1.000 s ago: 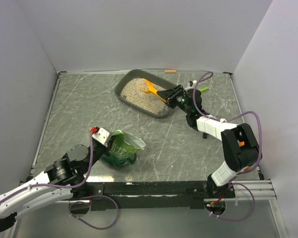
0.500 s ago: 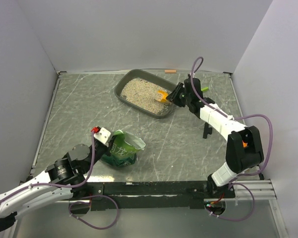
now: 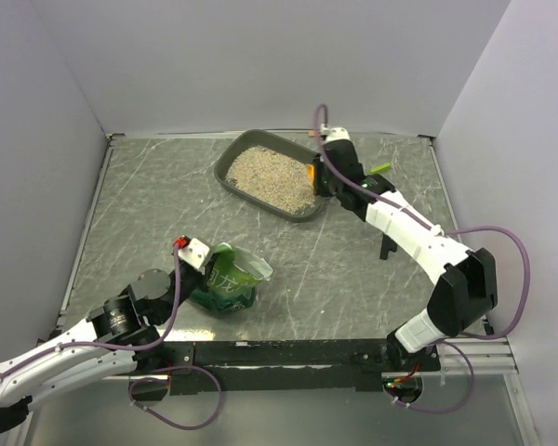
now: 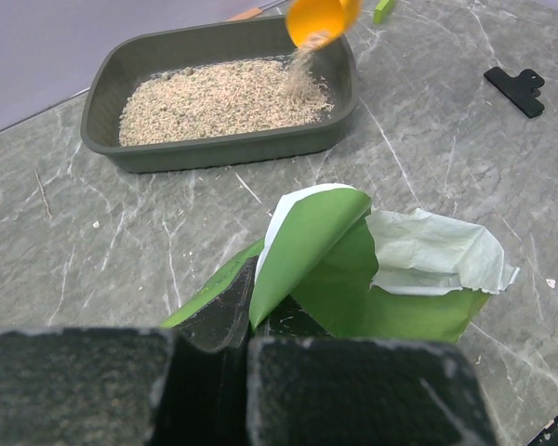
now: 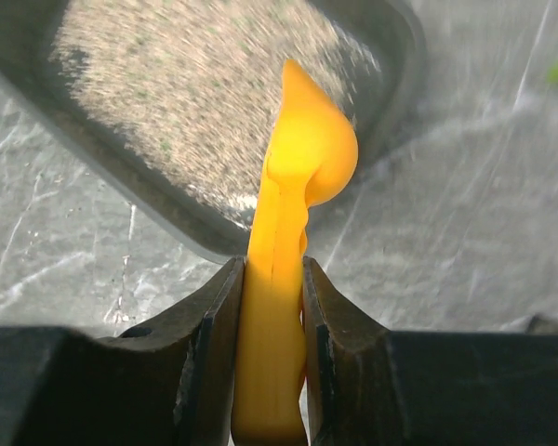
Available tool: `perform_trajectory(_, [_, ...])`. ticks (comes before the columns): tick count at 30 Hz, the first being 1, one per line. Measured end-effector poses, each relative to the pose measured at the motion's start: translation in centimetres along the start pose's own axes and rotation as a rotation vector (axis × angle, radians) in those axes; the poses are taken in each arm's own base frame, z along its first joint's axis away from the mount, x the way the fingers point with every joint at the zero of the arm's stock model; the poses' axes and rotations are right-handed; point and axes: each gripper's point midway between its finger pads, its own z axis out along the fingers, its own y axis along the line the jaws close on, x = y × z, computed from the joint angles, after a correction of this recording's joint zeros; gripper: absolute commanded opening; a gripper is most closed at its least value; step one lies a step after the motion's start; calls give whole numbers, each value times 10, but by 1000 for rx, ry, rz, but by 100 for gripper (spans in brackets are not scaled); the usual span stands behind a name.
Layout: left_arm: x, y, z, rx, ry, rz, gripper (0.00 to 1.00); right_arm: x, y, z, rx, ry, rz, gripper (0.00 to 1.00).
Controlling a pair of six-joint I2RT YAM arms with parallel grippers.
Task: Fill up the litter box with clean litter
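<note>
The dark-grey litter box point(image 3: 225, 163) stands at the back middle of the table, with beige clean litter point(image 3: 268, 177) in it. My right gripper point(image 3: 324, 177) is shut on the handle of an orange scoop point(image 3: 312, 173), held tipped over the box's right end. In the left wrist view litter falls from the scoop point(image 4: 318, 19) onto the litter point(image 4: 214, 98). The right wrist view shows the scoop point(image 5: 293, 232) edge-on between the fingers, above the box rim point(image 5: 149, 200). My left gripper point(image 3: 197, 269) is shut on the edge of the open green bag point(image 3: 228, 283), which also shows in the left wrist view point(image 4: 353, 269).
A black binder clip point(image 3: 385, 249) lies on the table right of centre. A small green object point(image 3: 379, 168) lies right of the box. A small brown piece point(image 3: 318, 133) sits at the back wall. Grey walls close in the table on three sides.
My right arm has swung round, turning the scoop from lying across the box to tipped at its right end, where litter now pours out. The left arm and bag have not moved.
</note>
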Motion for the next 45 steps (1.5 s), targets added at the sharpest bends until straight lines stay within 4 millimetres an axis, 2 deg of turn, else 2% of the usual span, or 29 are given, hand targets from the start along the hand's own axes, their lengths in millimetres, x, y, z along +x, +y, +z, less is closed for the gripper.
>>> perform_trajectory(4, [0,0,1,0,1,1,1,-18,28,-16,-3,-70,-156,0])
perform_trajectory(6, [0,0,1,-1,1,1,1,-18,39,-25,-9,-84,-215,0])
perform_trajectory(9, [0,0,1,-1,1,1,1,-16,41,-41,-10,-91,-248,0])
perform_trajectory(11, [0,-1,1,0,1,1,1,-20,39,-60,-19,-113,-250,0])
perform_trajectory(16, [0,-1,1,0,1,1,1,-37,32,-122,-74,-206,-215,0])
perform_trajectory(19, [0,0,1,0,0,0,1,-39,31,-158,-152,-236,-174,0])
perform_trajectory(25, [-1,0,0,0,-3,-1,1,-16,42,-212,-362,-187,-107,0])
perform_trajectory(30, [-1,0,0,0,-3,-1,1,13,65,-240,-561,-71,-62,0])
perform_trajectory(34, [-1,0,0,0,-3,-2,1,36,78,-254,-668,37,-35,0])
perform_trajectory(39, [-1,0,0,0,-3,-2,1,55,88,-265,-762,135,-25,0])
perform_trajectory(45, [-1,0,0,-1,-3,-1,1,63,97,-270,-821,192,-25,0])
